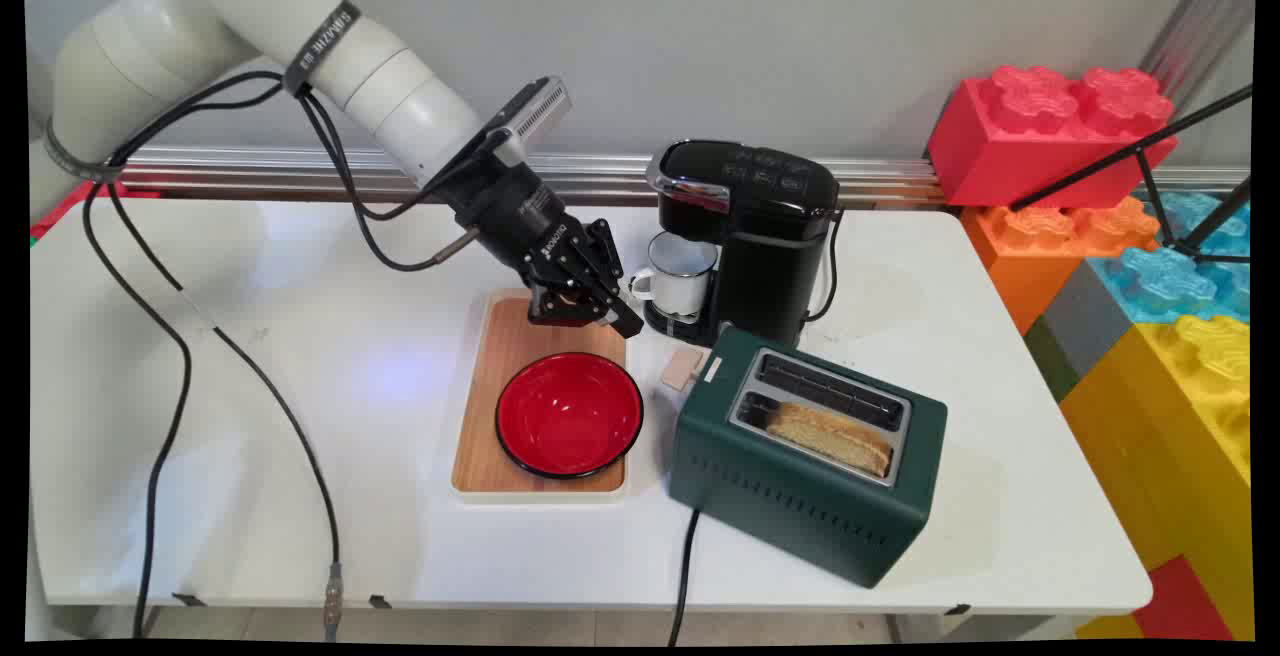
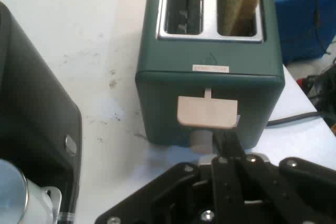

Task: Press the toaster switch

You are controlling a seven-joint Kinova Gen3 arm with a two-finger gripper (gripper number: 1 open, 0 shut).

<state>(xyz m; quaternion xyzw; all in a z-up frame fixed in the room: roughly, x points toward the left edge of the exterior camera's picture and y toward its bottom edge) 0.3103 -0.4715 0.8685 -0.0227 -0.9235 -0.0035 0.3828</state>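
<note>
My gripper [image 1: 628,324] hangs low over the far end of a wooden tray [image 1: 520,336], its fingers shut with nothing between them, pointing at a dark green toaster [image 1: 800,491]. In the hand view the gripper [image 2: 223,139] sits just short of the toaster's beige lever [image 2: 207,113], which is up, with a round knob [image 2: 199,139] right below it. The toaster [image 2: 210,82] has a slice of bread [image 2: 239,3] in one slot, and the other slot is empty. The bread [image 1: 830,436] stands in the near slot in the main view, and the lever [image 1: 683,368] faces my gripper.
A red bowl [image 1: 568,414] rests on the tray. A black coffee machine [image 1: 765,236] with a white mug [image 1: 678,274] under its spout stands just behind the toaster. Large coloured blocks [image 1: 1150,266] and a black tripod leg [image 1: 1140,151] are at the right. The toaster's cord [image 1: 685,566] runs off the front edge.
</note>
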